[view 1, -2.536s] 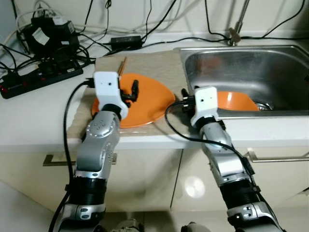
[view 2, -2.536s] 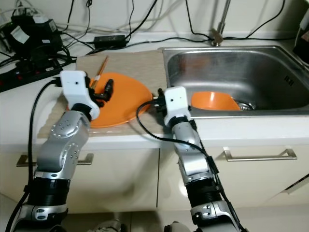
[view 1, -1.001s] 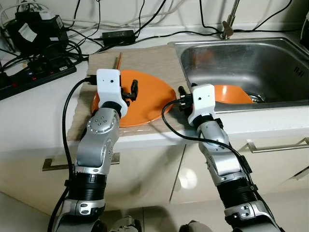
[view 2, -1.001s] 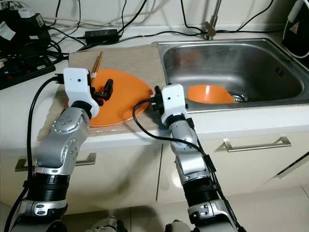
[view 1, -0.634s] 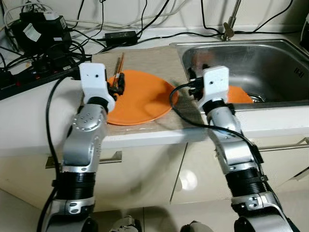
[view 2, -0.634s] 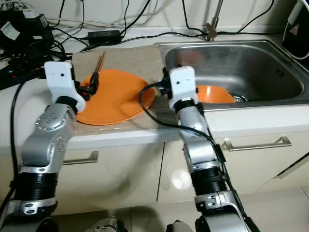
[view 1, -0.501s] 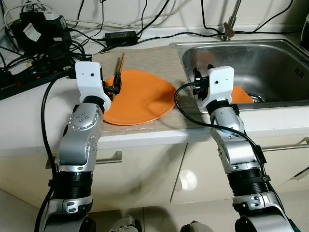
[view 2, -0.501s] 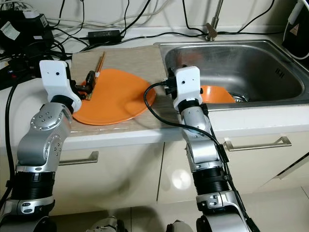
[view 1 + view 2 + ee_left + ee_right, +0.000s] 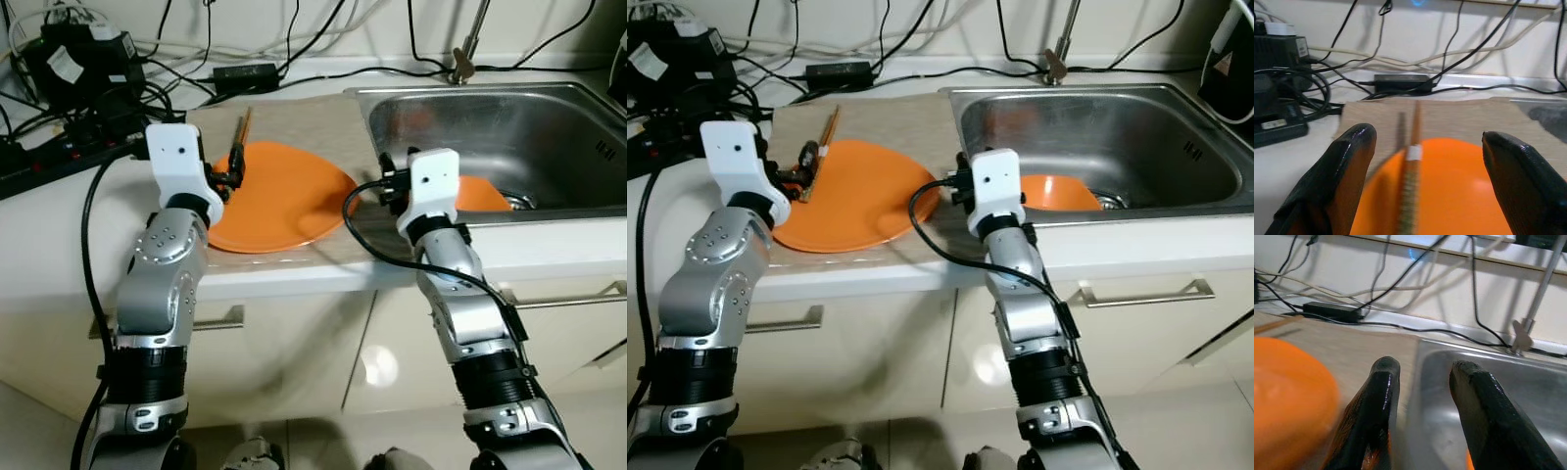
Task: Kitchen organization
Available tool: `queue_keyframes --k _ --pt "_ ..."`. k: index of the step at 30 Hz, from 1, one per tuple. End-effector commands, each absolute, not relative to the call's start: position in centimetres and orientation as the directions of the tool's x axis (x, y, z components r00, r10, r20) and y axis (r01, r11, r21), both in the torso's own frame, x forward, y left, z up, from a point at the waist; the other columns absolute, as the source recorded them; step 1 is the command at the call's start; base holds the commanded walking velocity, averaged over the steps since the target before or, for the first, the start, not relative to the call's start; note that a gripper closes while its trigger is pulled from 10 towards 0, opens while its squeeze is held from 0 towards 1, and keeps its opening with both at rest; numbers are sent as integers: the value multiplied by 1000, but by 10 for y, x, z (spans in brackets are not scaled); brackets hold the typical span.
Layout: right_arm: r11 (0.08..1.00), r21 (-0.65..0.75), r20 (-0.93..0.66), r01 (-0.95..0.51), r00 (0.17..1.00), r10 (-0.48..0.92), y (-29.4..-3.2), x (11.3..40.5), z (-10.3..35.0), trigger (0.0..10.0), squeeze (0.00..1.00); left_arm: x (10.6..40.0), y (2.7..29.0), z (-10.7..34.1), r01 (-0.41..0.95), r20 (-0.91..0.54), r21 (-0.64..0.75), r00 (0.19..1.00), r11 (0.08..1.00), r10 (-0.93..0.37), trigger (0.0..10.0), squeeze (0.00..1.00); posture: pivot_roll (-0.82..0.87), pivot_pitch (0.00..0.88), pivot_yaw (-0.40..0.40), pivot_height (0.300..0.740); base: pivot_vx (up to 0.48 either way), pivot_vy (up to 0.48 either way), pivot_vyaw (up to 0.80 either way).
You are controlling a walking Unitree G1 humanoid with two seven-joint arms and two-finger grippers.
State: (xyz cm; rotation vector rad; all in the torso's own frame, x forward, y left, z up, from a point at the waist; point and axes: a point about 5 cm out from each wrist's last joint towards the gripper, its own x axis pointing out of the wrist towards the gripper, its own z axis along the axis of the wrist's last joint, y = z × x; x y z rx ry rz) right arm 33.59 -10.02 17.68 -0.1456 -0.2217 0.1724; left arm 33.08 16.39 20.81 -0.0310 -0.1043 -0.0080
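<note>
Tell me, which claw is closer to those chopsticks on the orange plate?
The left claw: it sits at the plate's rim, open, with the chopsticks just ahead. The right claw is beside the sink, across the plate.

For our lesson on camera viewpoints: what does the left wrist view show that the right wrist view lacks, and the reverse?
Left wrist view: chopsticks across the plate's rim, framed by the open left gripper, plus a power strip. Right wrist view: the sink and tap beyond the open right gripper. Both: orange plate, beige mat, black adapter.
</note>
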Motion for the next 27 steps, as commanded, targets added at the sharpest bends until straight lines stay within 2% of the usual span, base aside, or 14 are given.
queue_keyframes --k 1,3,18,23,27 --pt "976 -167 204 -138 964 171 -106 336 178 10000 0 331 157 212 28 123 -38 992 999 -24 10000 0 17 0 34 702 0 -469 0" --pt "976 -168 202 -141 964 174 -105 335 177 10000 0 331 156 212 21 124 -27 992 999 -17 10000 0 15 0 33 702 0 -396 0" --pt "972 -176 196 -154 962 188 -102 333 174 10000 0 337 160 215 -45 124 36 991 998 40 10000 0 10 0 38 702 0 0 0" --pt "972 -178 194 -155 963 189 -103 333 175 10000 0 336 155 213 -26 120 24 992 999 23 10000 0 11 0 37 702 0 0 0" --pt "972 -182 189 -152 964 186 -103 334 175 10000 0 335 151 211 -17 115 33 993 999 13 10000 0 13 0 35 702 0 0 669"
